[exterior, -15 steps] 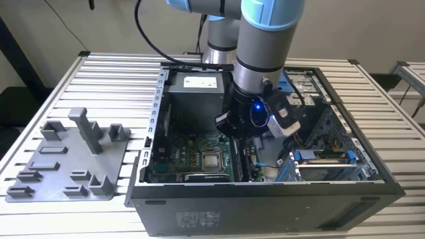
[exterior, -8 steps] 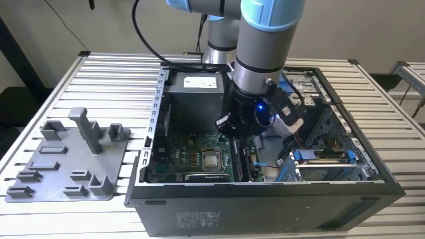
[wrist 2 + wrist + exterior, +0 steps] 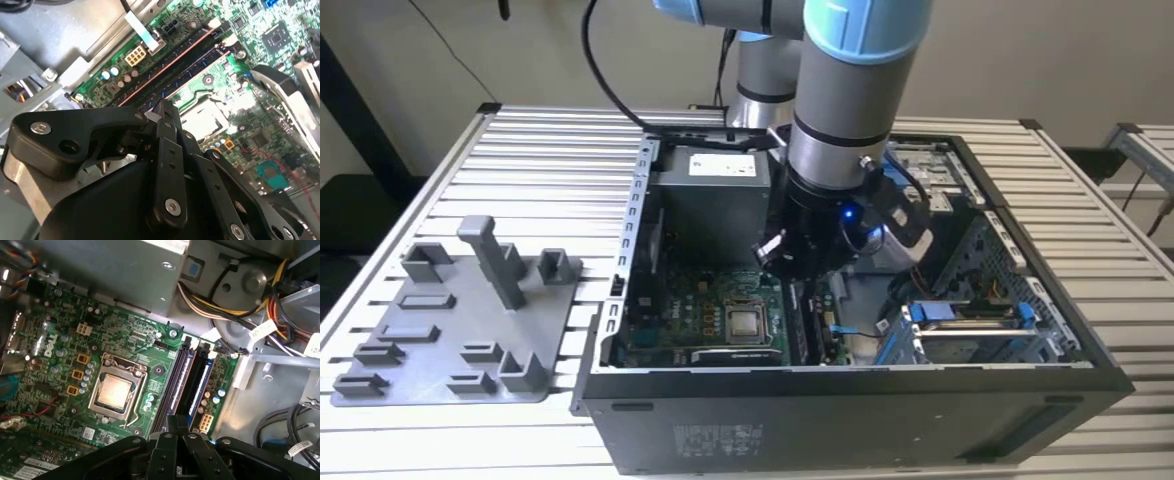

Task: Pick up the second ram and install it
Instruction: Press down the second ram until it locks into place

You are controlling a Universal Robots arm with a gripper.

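A: Where is the arm seen?

B: In the exterior view it is reached down into the open PC case [image 3: 854,420], which is laid on its side on the slatted counter [image 3: 547,140]. The gripper [image 3: 785,268] is held low over the motherboard [image 3: 700,320], just beside the CPU socket [image 3: 747,322], on the exterior view's right of it.

A: Jaws?

B: They are seen pressed together in both wrist views, w/ nothing pinched between them. The gripper [image 3: 162,106] is pointed at the near end of the mem. slots.

A: And the second ram?

B: The second ram [image 3: 179,385] appears to be seated on edge in the slot next to the CPU socket [image 3: 117,390]. It is seen as a long thin strip w/ a pale top edge. In the second wrist view the second ram [image 3: 200,72] is run away from the jaw tips, parallel to another stick [image 3: 170,65] one slot further from the socket. Whether the tips are touching it can't be told.

A: In the first wrist view?

B: The gripper [image 3: 177,419] is lined up w/ the end of that same slot.

A: Anything else?

B: A grey tray [image 3: 440,340] w/ upright posts is set on the counter, well apart, on the exterior view's left of the case.
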